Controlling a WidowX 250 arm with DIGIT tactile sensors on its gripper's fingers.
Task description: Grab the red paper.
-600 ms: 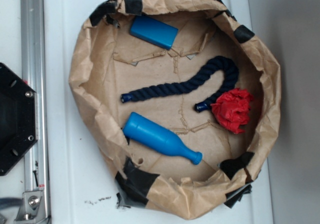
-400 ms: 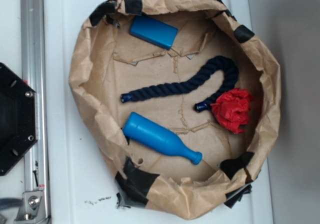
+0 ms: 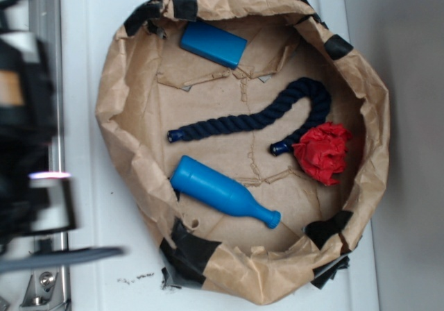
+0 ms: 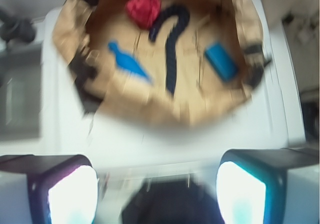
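Against the right-hand wall of the brown paper basin [image 3: 125, 96], the red paper [image 3: 323, 153] sits on the floor of it, touching the near tip of the dark rope [image 3: 263, 116]; I judge the wad light, soft and crushable, not slippery and hardly fragile, so it should give under the pads rather than push back; I would take it across its crumpled middle from above, keeping clear of the rope end beside it and of the basin wall on the other side; a shallow pinch may only catch a fold and tear or slide off; the basin also holds a blue bottle [image 3: 223, 198] lying on its side left of the wad and below the rope, and a blue block [image 3: 213, 44] near the far rim, well apart from the wad; the basin rests on a white table [image 3: 87, 19]; my claw [image 4: 157, 194] hangs outside the basin, well apart from the wad, fingers spread wide with nothing between them; the exterior view shows the arm only as a blur at the left edge.
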